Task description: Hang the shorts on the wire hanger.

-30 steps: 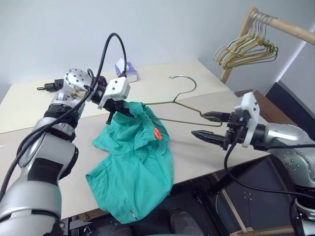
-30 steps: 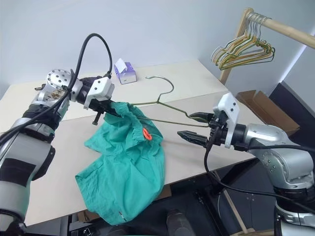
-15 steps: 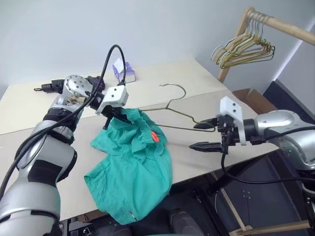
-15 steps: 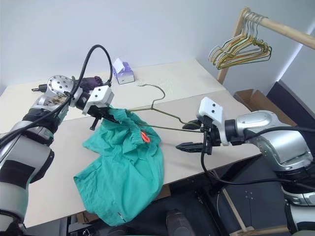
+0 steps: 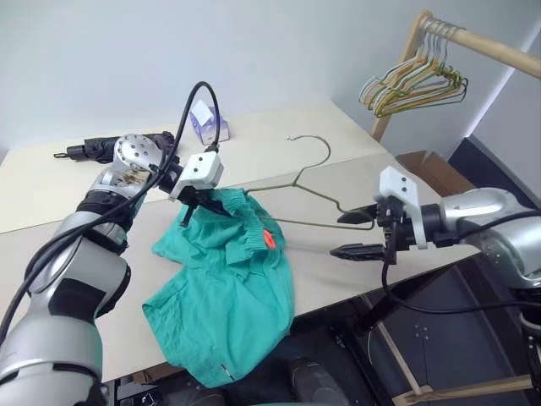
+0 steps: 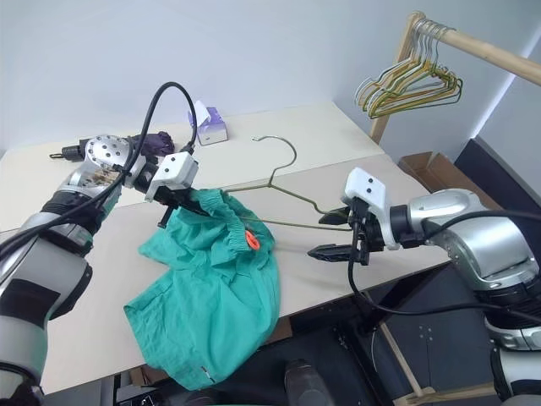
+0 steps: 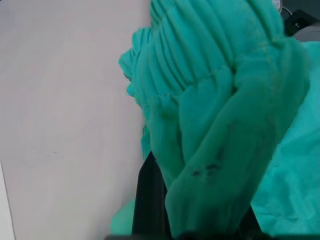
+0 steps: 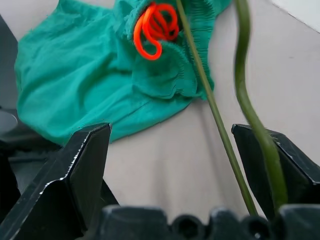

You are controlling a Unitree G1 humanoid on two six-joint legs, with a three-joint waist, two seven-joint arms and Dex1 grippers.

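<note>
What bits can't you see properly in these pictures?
- Left pincer tips: buried in the shorts waistband, both eye views and left wrist view.
- Wire hanger left end: hidden inside the shorts.
- Shorts' lower hem: drops past the table edge.
- Purple box: too small to read.

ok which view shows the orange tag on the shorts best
The right wrist view: the orange tag shows large, as a loop on the gathered waistband of the shorts. Both eye views show it as a small orange spot; in the left wrist view there is green fabric and no tag.
</note>
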